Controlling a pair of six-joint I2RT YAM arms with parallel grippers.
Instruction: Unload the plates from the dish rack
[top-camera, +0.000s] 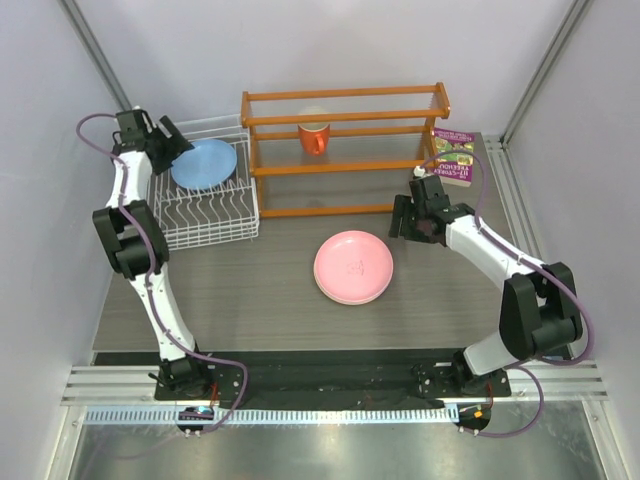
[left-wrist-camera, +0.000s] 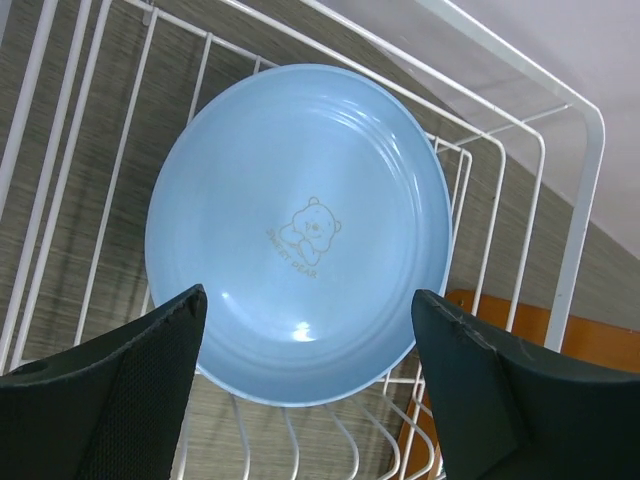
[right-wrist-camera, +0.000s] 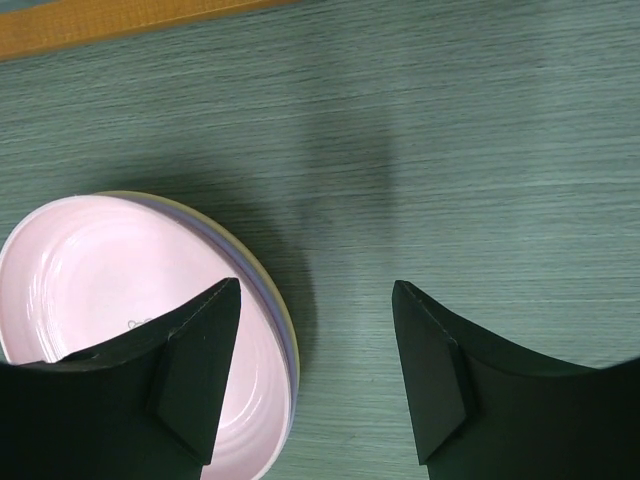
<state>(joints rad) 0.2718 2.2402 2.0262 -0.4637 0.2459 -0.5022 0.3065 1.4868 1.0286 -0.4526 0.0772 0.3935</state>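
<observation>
A light blue plate leans tilted in the white wire dish rack at the back left. My left gripper hovers over the plate's near rim, open, with one finger to each side and neither touching it. On the table's middle lies a stack with the pink plate on top. Under it show a lilac rim and a yellowish rim. My right gripper is open and empty, low over the stack's right edge.
An orange wooden shelf frame stands right of the rack with an orange mug inside it. A book lies at the back right, behind my right arm. Upright wire prongs fill the rack's front half.
</observation>
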